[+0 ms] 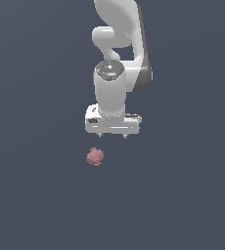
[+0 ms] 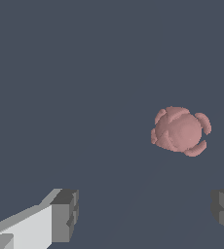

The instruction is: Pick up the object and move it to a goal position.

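One small dusty pink-red lumpy ball, lying alone on the flat slate-grey ground. Knobbly all over, with rounded bumps ringing a smoother middle, much like a raspberry; clearest in the wrist view. Narrower than the white gripper body above it. Touched by nothing, held by nothing.

Above the ball in the exterior view, and a little toward that view's right: the gripper, pointing straight down, well clear of the ball and off the ground. Only two short fingertips showing under the wide white body, spread to either end of it. Same story in the wrist view: fingers parted wide, dark grey ribbed pads facing each other across an open gap, bare ground between them, no contact with anything. Ball seen beyond the fingertips there, nearer the finger that is cut off at the picture's edge than the white-backed one, and not between the pads.

Further up in the exterior view: white wrist with a grey round cap, then the white arm with a dark band along one side, rising out of the picture's top edge. Plain, uniform grey ground on all sides.
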`<control>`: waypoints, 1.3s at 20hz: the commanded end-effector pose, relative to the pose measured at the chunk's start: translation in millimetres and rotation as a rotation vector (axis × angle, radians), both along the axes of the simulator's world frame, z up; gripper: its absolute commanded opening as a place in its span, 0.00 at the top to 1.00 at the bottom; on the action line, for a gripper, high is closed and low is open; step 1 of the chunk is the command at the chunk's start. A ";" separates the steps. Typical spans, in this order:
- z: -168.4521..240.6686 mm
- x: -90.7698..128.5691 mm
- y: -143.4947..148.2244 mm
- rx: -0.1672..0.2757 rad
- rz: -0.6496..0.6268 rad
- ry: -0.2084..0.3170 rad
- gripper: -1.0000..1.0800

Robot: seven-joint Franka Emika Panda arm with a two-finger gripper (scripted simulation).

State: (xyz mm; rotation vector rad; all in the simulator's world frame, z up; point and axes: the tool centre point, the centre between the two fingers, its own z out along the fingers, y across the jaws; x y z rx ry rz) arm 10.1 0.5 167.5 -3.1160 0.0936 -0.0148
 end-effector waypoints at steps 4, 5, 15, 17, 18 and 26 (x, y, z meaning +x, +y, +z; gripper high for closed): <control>-21.7 11.6 -23.5 -0.004 -0.086 0.005 0.04; -27.2 14.3 -29.4 -0.005 -0.108 0.006 0.04; -72.2 30.7 -77.0 -0.020 -0.272 0.013 0.04; -76.0 31.6 -80.9 -0.021 -0.285 0.013 0.04; -77.1 31.9 -82.1 -0.022 -0.289 0.013 0.04; -87.6 31.3 -82.3 -0.022 -0.289 0.014 0.04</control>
